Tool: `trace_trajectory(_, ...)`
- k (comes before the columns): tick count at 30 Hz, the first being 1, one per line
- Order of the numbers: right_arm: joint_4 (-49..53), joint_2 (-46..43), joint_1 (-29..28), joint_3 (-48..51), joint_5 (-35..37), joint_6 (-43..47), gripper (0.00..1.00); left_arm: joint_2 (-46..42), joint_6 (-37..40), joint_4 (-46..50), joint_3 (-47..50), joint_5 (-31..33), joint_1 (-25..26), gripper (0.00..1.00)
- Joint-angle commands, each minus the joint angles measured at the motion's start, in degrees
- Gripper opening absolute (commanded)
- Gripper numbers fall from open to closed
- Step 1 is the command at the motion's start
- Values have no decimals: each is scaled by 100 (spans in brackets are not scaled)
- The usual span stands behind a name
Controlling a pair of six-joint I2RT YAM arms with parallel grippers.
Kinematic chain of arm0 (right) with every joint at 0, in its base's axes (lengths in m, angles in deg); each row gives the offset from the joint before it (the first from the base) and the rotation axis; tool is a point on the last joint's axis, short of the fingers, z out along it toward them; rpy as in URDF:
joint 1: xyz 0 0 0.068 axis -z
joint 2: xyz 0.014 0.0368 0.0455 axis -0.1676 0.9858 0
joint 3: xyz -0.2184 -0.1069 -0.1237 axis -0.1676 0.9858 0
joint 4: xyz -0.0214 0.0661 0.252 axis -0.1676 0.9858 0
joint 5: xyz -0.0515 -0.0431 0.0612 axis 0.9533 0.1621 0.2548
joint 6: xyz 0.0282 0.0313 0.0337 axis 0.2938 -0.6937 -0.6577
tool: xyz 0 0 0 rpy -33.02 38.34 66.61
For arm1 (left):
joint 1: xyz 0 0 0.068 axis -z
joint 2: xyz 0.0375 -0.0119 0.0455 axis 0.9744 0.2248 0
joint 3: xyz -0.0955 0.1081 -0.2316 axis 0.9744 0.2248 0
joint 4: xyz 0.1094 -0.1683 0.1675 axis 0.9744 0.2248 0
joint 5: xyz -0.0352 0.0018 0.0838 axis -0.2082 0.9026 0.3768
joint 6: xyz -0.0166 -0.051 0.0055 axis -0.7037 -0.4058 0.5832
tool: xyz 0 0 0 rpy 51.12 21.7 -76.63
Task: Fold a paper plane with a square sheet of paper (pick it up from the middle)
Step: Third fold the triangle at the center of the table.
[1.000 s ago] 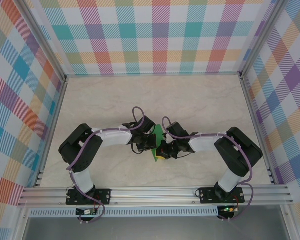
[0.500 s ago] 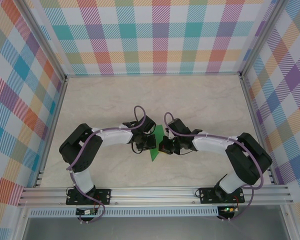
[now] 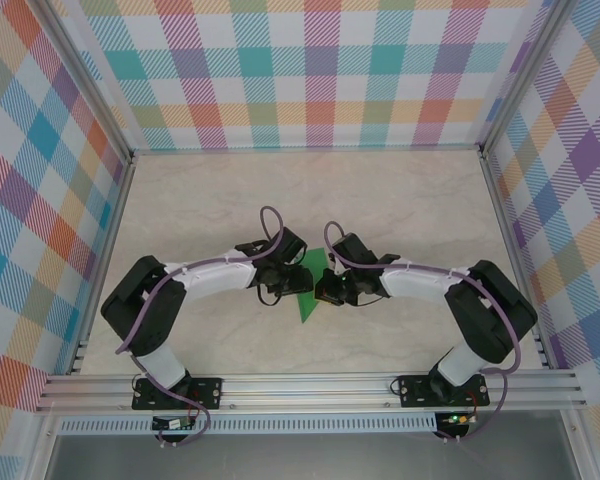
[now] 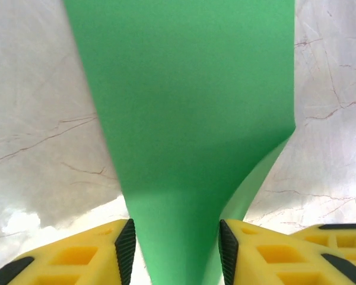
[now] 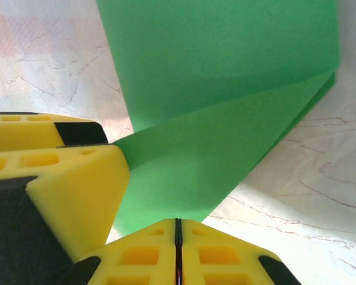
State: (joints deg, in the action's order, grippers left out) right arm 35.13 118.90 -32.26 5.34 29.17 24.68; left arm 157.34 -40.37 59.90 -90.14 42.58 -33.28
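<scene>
1. The square sheet of paper [image 3: 309,287], bright green and already creased, is being held up between the two arms over the middle of the surface [image 3: 400,210]. From the top camera its lower end is being seen as a point aimed at the arm bases.
2. The sheet's side edges are being covered in that view by the left pincer [image 3: 291,284] and the right pincer [image 3: 327,291], so its full outline cannot be made out.
3. In the left wrist view the sheet is being cut off at the top and bottom of the frame. It is being passed between the two black pads [image 4: 126,248], which are being kept apart in a released stance. Whether the pads are touching the paper cannot be told.
4. In the right wrist view the right pincer's yellow fingers [image 5: 225,255] are being pressed together along a thin seam, clenched on the lower edge of the sheet. The pinched part itself is being hidden inside that seam.
5. A yellow block [image 5: 65,178] with a black pad is being cut off at the left edge of that view, touching the paper's corner.
6. Two layers of the sheet are being shown there, folded over one another. The crease between them is being shown clearly.
7. Small parts at the arm bases [image 3: 170,424] are being shown too small for any print to be read.
</scene>
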Motion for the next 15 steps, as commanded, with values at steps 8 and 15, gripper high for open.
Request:
trace_trajectory(8, 39, 159, -28, -175, 49, 44, 9, -232, -202, -346, 454, -281, -101, 37)
trace_trajectory(15, 43, 190, -30, -190, 49, 59, 9, -192, -176, -763, 504, -363, -144, 21)
